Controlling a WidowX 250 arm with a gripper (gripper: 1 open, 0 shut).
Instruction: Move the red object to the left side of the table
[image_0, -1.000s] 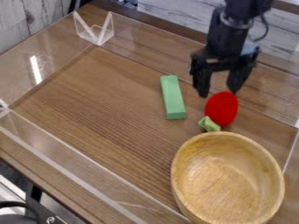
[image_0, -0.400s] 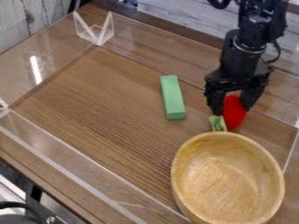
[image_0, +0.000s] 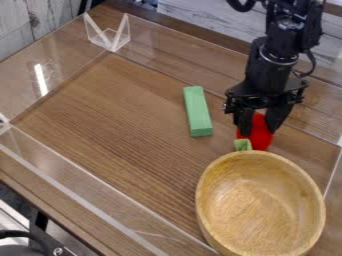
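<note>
The red object (image_0: 262, 129) is a small red toy fruit with a light-green leafy end (image_0: 242, 145). It rests on the table (image_0: 107, 110) at the right, just behind the wooden bowl. My black gripper (image_0: 262, 120) points straight down over it, one finger on each side of the fruit. The jaws stand open around it with a little gap showing. The fruit's upper part is hidden behind the fingers.
A long green block (image_0: 198, 110) lies just left of the gripper. The large wooden bowl (image_0: 222, 178) fills the front right corner. Low clear acrylic walls (image_0: 54, 170) edge the tabletop, and a clear bracket (image_0: 107, 33) stands at the back left.
The gripper has come down from behind the red fruit so that its fingers now straddle it. The fruit has shifted and turned slightly; the block and bowl have stayed in place.
</note>
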